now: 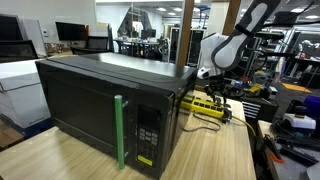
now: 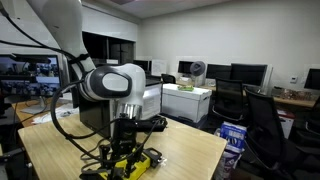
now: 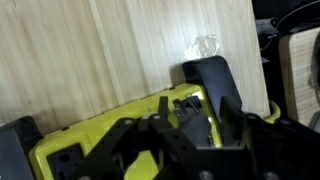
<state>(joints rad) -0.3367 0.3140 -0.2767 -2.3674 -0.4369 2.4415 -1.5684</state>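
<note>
Wooden table [image 1: 80, 162], black microwave [image 1: 90, 95], yellow power strip [image 1: 205, 106]

Yellow power strip [image 3: 95, 128] partly behind gripper [image 3: 176, 122]

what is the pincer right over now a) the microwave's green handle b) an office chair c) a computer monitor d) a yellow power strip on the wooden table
d: in the wrist view the pincer hangs right at the yellow power strip lying on the wooden table, while in an exterior view the microwave with its green handle stands apart from it.
</note>
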